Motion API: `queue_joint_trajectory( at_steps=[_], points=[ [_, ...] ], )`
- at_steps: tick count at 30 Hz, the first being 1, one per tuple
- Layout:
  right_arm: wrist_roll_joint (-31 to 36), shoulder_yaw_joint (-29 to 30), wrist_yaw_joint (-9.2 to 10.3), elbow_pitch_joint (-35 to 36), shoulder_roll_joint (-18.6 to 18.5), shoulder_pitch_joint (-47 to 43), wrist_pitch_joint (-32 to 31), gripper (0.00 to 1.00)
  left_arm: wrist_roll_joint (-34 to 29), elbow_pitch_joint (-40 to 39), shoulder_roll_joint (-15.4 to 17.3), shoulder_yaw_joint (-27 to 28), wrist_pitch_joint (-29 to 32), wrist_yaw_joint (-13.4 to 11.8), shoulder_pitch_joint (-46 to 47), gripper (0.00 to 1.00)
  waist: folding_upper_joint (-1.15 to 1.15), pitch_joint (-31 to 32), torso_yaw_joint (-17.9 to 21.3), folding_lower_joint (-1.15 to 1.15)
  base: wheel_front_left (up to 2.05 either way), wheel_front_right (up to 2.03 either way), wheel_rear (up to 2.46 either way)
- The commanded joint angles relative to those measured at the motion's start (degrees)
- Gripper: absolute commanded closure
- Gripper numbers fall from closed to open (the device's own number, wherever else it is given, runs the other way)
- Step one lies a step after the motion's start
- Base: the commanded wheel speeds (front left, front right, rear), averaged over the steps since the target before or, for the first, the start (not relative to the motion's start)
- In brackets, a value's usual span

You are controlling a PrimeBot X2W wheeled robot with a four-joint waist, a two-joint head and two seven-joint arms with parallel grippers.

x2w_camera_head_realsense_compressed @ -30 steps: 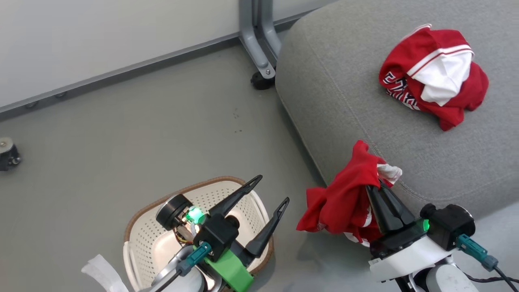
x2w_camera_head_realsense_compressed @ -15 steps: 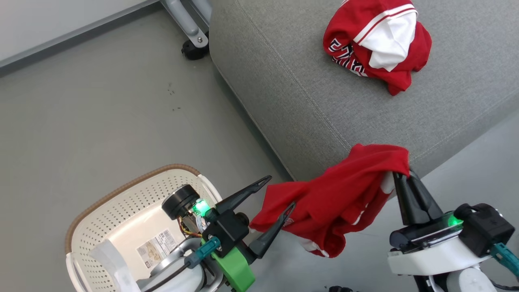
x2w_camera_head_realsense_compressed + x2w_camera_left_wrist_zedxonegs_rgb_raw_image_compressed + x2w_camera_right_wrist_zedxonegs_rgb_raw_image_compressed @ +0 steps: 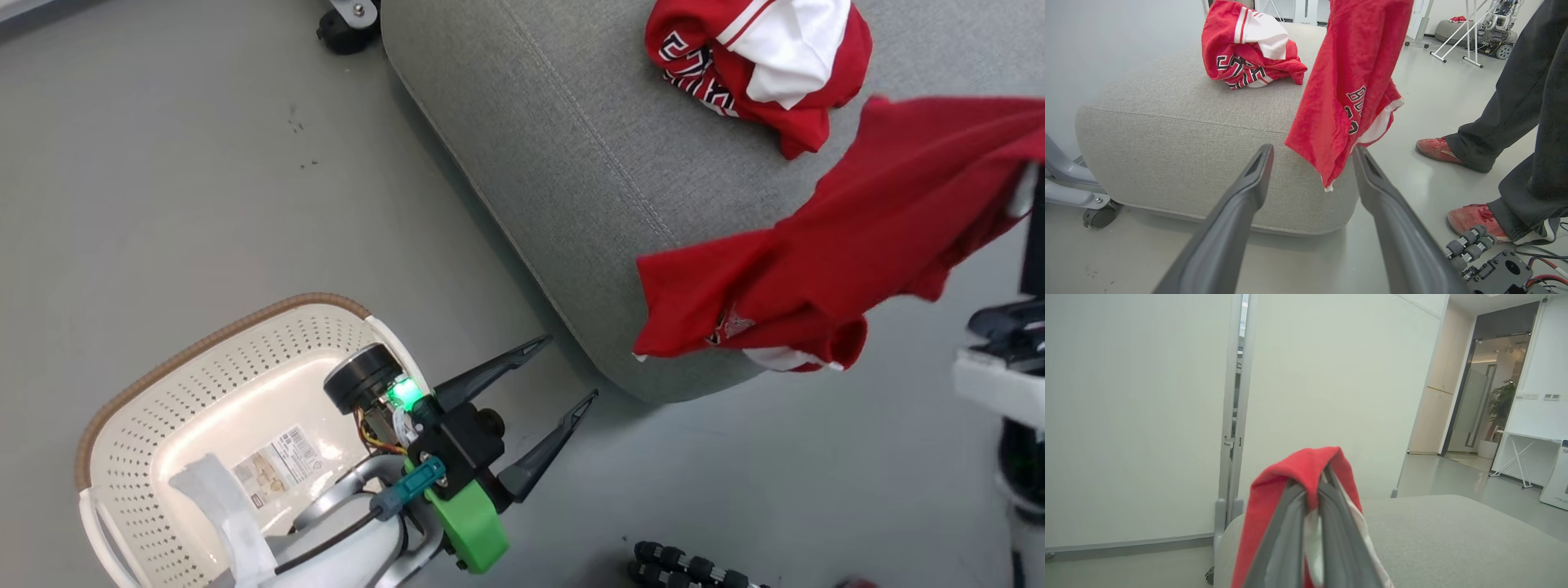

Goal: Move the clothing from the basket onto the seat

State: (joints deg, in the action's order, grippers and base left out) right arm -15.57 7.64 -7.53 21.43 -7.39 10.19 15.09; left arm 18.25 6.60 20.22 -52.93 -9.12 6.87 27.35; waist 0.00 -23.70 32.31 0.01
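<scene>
Pinching 1 red garment point(image 3: 857, 237) in the pressed-together right claw point(image 3: 1310, 482), hung at the near corner of the seat point(image 3: 571, 163), partly over floor point(image 3: 204, 163). If dropped here, likely to slip off that rounded edge. Could also snag on the left claw point(image 3: 571, 369), spread wide and empty beside the basket point(image 3: 204, 343). Second jersey point(image 3: 759, 57) crumpled on the seat. Grey upholstery, smooth floor, pale partition point(image 3: 1126, 416), a person's shoes point(image 3: 1437, 149) close by.
</scene>
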Motion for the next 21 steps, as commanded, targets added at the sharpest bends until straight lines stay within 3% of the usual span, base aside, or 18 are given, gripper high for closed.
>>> queue_joint_trajectory(
  at_steps=[1,10,17,21],
  points=[
    [-0.55,1.99,0.09,0.30,-1.29,3.59,0.10,1.00,-0.10,-0.87,1.05,0.47,0.54,-0.29,1.18,0.00,0.00,-2.79,-0.20,-0.01,0.00,0.00,0.00],
    [-3.04,11.27,0.09,-11.48,-12.90,28.40,0.08,1.00,-1.27,-8.30,6.09,2.19,5.58,-1.87,3.05,0.00,0.00,-12.10,-3.13,-0.01,0.00,0.00,0.00],
    [-2.78,12.79,0.10,-29.72,-20.26,44.24,0.06,1.00,-1.98,-13.31,8.40,3.11,8.54,-1.88,5.81,0.00,0.00,-19.77,-7.12,-0.01,0.00,0.00,0.00],
    [-2.08,11.33,0.10,-41.18,-21.44,49.72,0.05,1.00,-2.30,-14.62,8.87,3.15,9.19,-1.66,6.98,0.00,0.00,-22.56,-9.22,-0.01,0.00,0.00,0.00]
  ],
)
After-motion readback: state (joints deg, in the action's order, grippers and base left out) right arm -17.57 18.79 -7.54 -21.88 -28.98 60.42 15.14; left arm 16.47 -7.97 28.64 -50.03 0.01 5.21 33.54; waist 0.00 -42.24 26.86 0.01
